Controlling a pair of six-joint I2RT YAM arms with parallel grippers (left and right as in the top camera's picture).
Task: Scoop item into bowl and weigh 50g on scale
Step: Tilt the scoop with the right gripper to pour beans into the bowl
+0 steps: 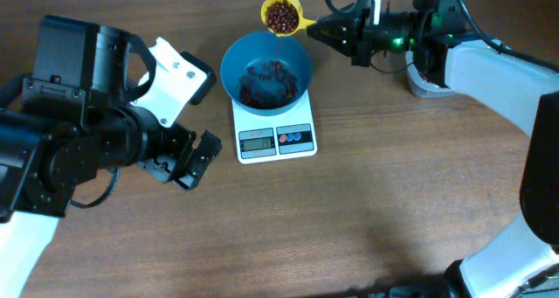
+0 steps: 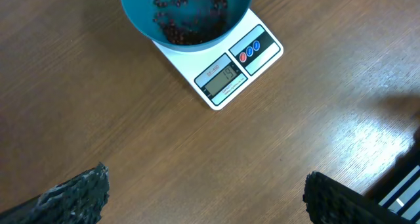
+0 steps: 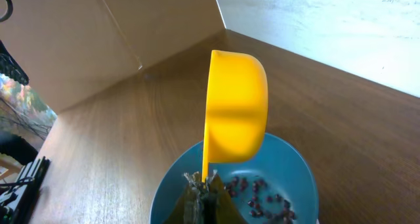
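The teal-blue bowl [image 1: 265, 71] stands on the white scale [image 1: 276, 139] and holds a loose layer of red-brown beans [image 1: 262, 86]. My right gripper [image 1: 316, 29] is shut on the handle of a yellow scoop [image 1: 281, 16], which hangs over the bowl's far rim with beans in it. In the right wrist view the scoop [image 3: 235, 109] shows its underside above the bowl [image 3: 298, 178], and my right gripper [image 3: 203, 182] pinches its handle. My left gripper [image 1: 190, 158] hangs open and empty above the table left of the scale. The left wrist view shows the bowl [image 2: 187, 14] and scale [image 2: 226, 73] ahead of its fingertips [image 2: 85, 191].
A tub [image 1: 426, 78] sits at the back right, mostly hidden behind my right arm. A white bracket of the left arm [image 1: 175, 78] lies close to the bowl's left side. Bare wooden table [image 1: 349, 219] spreads in front of the scale.
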